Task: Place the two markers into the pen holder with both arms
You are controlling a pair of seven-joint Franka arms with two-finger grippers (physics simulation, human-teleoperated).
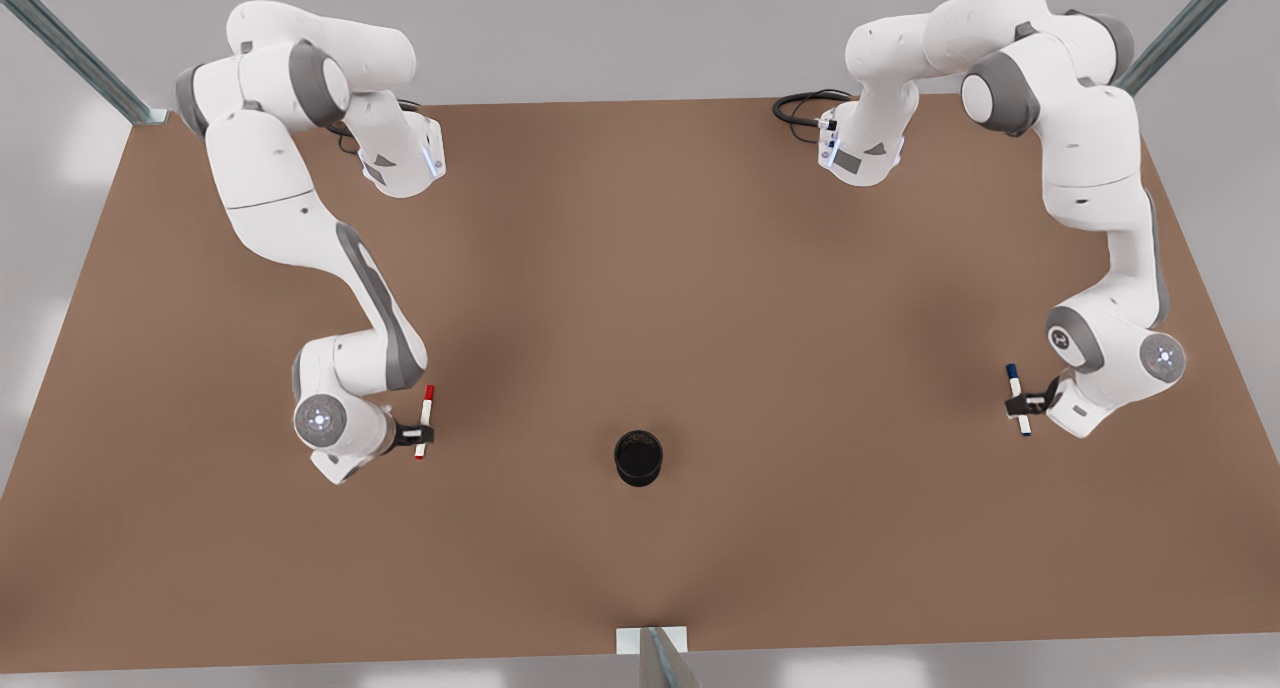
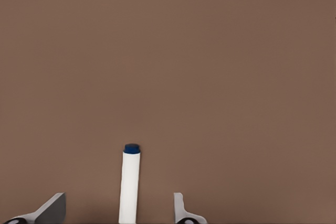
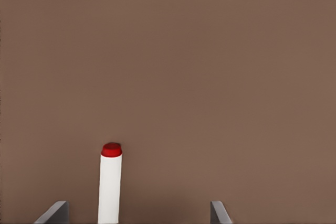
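Front view shows the red-capped marker (image 1: 425, 423) lying at the left pincer's opposite number: by the wrist views, the right pincer (image 1: 419, 434) is at the front view's left, and the left pincer (image 1: 1022, 404) at the front view's right is at the blue-capped marker (image 1: 1018, 399). Each marker is seen between its pincer's fingertips, yet in both wrist views the fingers (image 2: 51, 209) stand apart from the barrel with worktop (image 1: 640, 298) visible in the gaps, so neither is judged clenched. The pen holder (image 1: 638, 457) stands upright near the worktop's front middle, well apart from both markers. For this step, each pincer should be closed squarely across the barrel near its middle before lifting, so that the marker is not tipped or rolled.
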